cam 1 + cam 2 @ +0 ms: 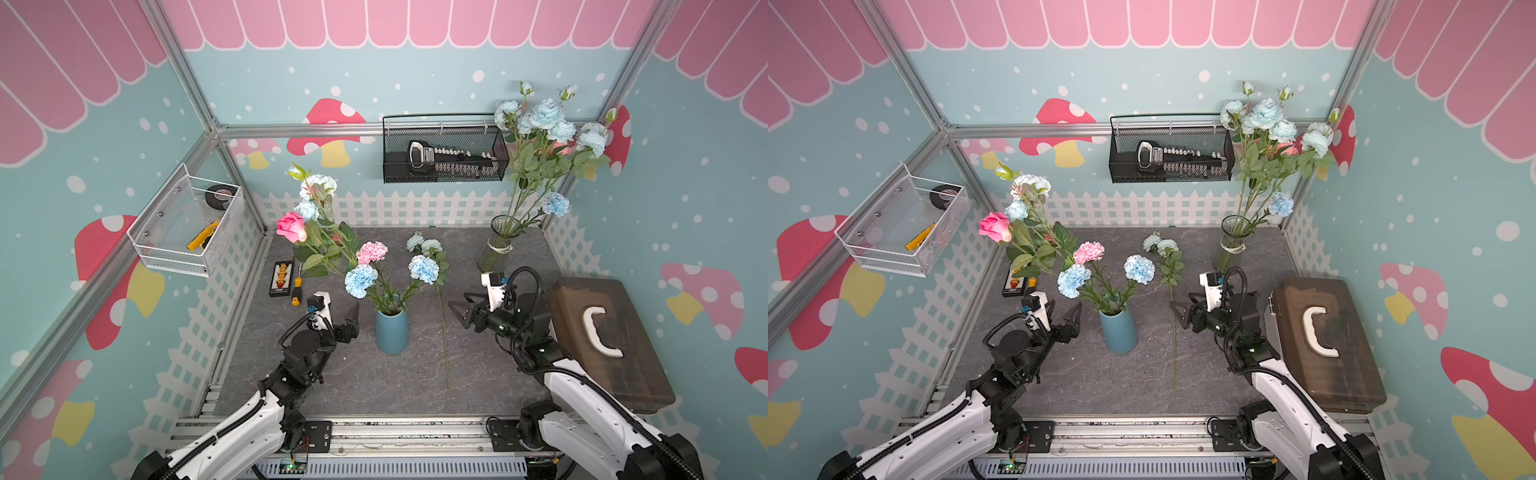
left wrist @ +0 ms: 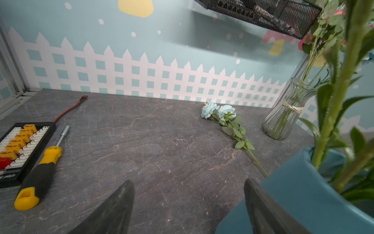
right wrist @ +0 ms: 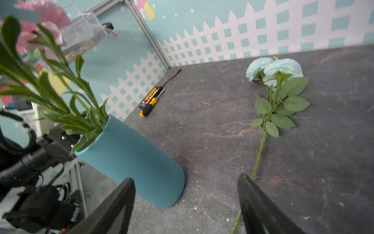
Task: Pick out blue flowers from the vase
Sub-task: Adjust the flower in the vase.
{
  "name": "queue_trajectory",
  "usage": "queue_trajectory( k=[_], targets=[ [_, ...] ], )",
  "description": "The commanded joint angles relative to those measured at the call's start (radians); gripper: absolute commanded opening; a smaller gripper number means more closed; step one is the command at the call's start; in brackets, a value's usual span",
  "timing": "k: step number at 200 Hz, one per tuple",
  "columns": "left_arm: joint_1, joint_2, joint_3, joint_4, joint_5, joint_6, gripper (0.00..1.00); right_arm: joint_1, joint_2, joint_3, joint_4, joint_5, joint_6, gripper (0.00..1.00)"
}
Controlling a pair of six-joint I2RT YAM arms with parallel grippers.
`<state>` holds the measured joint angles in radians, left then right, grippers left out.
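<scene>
Left gripper point(image 2: 188, 182) and right gripper point(image 3: 185, 178) flank the teal vase point(image 1: 392, 332), both with jaws spread and nothing held.
Grey table point(image 1: 374, 386) carries the vase upright near its middle; one left finger sits close beside the vase wall. Glass vase point(image 1: 498, 243) in the far right corner holds tall blue flowers point(image 1: 546, 120). One blue spray point(image 1: 431, 247) lies flat on the table between teal vase and right gripper, its stem passing one right finger. Two blue blooms point(image 1: 360, 281) stand in the teal vase with a pink carnation point(image 1: 372, 252).
</scene>
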<state>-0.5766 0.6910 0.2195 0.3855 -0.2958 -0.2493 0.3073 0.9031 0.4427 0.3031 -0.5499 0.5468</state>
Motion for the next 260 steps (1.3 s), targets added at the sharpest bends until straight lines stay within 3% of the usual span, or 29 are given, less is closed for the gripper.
queue_trajectory(
  k=[1, 35, 91, 121, 175, 260],
  targets=[
    [0.019, -0.023, -0.021, -0.004, 0.007, -0.024, 0.85, 0.052, -0.063, -0.016, 0.047, -0.038, -0.006, 0.68],
    [0.034, -0.026, -0.024, -0.004, 0.024, -0.034, 0.85, 0.212, -0.09, -0.002, 0.043, 0.064, -0.069, 0.62],
    [0.038, -0.054, -0.037, -0.004, 0.033, -0.034, 0.85, 0.323, 0.071, 0.045, 0.235, 0.101, -0.06, 0.55],
    [0.038, -0.078, -0.048, -0.005, 0.034, -0.035, 0.85, 0.335, 0.161, 0.045, 0.406, 0.124, -0.009, 0.53],
    [0.042, -0.11, -0.066, -0.004, 0.021, -0.042, 0.85, 0.41, 0.275, 0.107, 0.457, 0.194, -0.036, 0.52],
    [0.043, -0.136, -0.077, -0.007, 0.03, -0.04, 0.85, 0.422, 0.362, 0.118, 0.577, 0.161, -0.013, 0.49]
  ],
)
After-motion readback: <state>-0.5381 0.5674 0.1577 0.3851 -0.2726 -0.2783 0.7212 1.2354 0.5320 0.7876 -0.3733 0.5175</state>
